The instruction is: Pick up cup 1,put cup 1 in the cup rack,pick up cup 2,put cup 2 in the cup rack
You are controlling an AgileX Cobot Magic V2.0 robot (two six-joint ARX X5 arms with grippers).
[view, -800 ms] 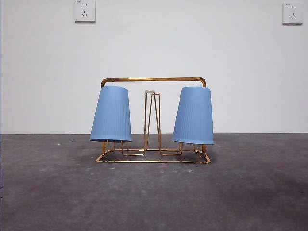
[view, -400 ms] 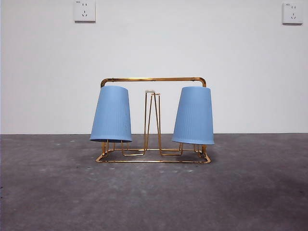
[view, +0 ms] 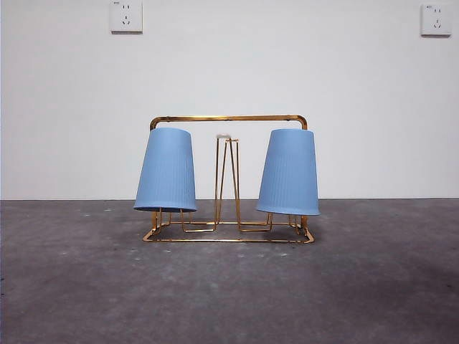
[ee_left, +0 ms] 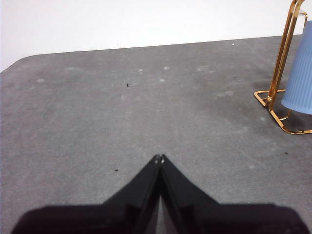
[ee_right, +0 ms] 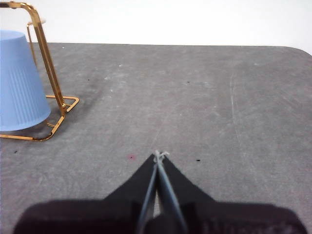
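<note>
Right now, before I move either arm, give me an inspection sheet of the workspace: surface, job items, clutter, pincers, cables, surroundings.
Surface: grey table, mottled, light scuffs.
Job's things: gold wire rack standing upright; left cup and right cup, both blue, hang upside down on its end pegs, slightly tilted. Middle peg bare.
Clutter: nothing seen.
Pincers: left pincer shut, holding nothing, over bare table beside the rack; right pincer shut, holding nothing, over bare table at the rack's other end.
Cables: nothing seen.
Surroundings: white wall with two sockets, one at the left and one at the right.
</note>
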